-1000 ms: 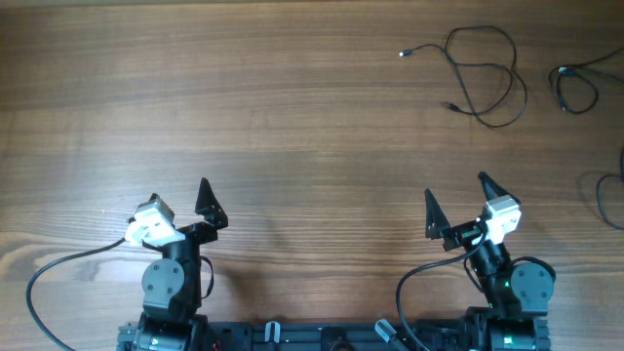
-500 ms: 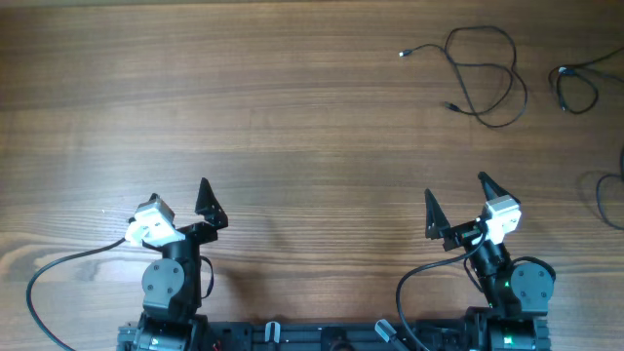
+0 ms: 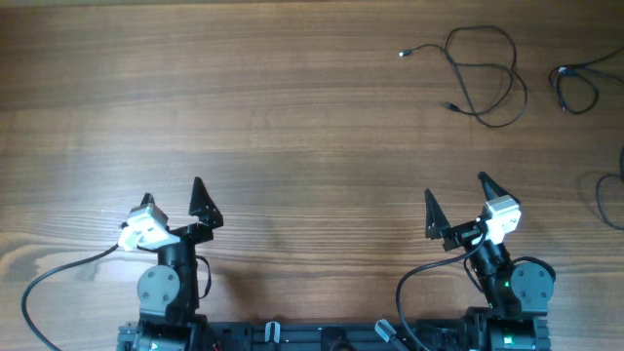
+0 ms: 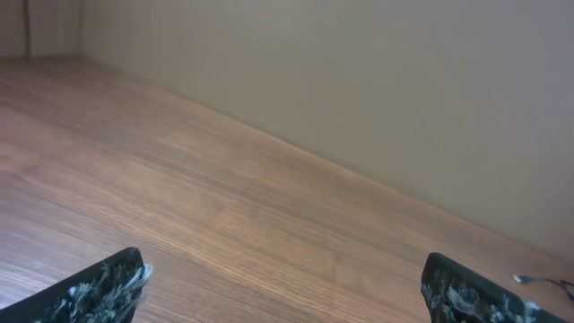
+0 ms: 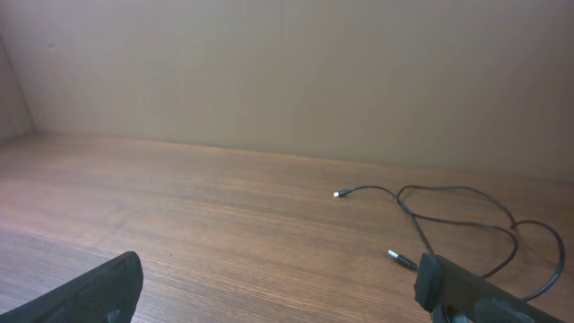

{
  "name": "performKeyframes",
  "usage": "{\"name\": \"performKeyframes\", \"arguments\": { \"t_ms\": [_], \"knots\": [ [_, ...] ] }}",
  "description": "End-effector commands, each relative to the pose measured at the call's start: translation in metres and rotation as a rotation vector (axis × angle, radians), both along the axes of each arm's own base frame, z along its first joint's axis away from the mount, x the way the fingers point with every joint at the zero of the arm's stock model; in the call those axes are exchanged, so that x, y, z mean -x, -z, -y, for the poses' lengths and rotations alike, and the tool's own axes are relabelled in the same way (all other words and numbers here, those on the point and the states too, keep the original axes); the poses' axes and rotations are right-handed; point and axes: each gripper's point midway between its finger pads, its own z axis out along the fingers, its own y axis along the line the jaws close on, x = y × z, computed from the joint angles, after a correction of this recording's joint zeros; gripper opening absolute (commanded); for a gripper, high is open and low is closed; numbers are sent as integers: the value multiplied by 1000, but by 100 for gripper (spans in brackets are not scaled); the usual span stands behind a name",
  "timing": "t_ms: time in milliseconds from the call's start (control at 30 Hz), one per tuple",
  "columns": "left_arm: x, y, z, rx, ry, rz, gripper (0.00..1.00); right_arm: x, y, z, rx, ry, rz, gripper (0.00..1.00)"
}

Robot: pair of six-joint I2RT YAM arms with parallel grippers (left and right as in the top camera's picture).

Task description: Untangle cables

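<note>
Your left gripper and right gripper both have their jaws spread wide, holding nothing. They sit by the near edge of the table. The cables lie far off at the back right. One is a loose loop with small plugs, and more loops lie by the right edge. Open wood lies between. A plain wall stands behind.

Three cables are lying on one counter: a looped cable, a small cable beside it, and an edge cable running partly out of view. Two arms are standing at the near edge, carrying one left gripper and one right gripper. Each gripper is showing two fingers, making four, all spread wide and holding nothing.
</note>
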Motion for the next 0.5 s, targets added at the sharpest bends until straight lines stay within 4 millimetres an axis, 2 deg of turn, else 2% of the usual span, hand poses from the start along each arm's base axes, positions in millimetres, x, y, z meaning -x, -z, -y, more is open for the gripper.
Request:
{"name": "performKeyframes", "arguments": {
  "t_ms": [0,167,467],
  "knots": [
    [2,1,-14,-18,-56,1,100,0,-3,1,-2,12,14,100],
    [6,1,-38,-18,-154,0,100,0,-3,1,-2,12,14,100],
    [8,1,-44,-19,-187,0,100,0,-3,1,-2,12,14,100]
  ]
}}
